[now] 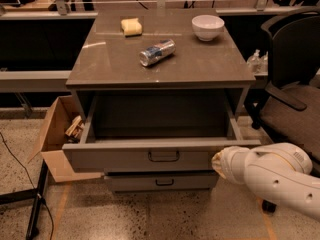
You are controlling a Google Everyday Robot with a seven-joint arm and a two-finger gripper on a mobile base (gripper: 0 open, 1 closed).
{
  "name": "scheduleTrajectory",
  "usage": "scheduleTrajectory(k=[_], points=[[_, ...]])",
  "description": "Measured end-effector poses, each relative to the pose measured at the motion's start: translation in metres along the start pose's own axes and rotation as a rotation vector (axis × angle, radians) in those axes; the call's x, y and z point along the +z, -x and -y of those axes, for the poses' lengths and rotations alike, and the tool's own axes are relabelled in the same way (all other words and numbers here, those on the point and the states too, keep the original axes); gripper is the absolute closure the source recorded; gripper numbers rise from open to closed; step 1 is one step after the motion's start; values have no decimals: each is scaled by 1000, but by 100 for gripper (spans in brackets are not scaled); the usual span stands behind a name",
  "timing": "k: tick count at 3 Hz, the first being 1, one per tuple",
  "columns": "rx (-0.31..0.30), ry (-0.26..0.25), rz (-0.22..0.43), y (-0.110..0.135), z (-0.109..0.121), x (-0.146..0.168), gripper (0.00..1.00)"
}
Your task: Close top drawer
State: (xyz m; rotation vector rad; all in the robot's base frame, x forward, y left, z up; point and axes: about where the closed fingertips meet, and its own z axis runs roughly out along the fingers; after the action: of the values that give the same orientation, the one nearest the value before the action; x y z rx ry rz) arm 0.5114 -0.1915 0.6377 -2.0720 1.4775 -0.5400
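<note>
Glossy white plastic hand (218, 162) at matt grey top drawer (115, 159) front.

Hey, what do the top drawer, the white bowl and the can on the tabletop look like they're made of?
Top drawer: smooth, matte grey panels, probably painted metal or laminate; the look leaves it open.
Bowl: glossy white with a soft sheen, likely ceramic.
Can: shiny silvery body with a printed label, likely aluminium.
The gripper is at the right end of the drawer's front.
</note>
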Motion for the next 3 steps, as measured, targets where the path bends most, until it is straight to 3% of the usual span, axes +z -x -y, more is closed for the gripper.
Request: scheduleTrajectory(k=[3], points=[[-60, -105, -9, -17, 81, 56, 100]])
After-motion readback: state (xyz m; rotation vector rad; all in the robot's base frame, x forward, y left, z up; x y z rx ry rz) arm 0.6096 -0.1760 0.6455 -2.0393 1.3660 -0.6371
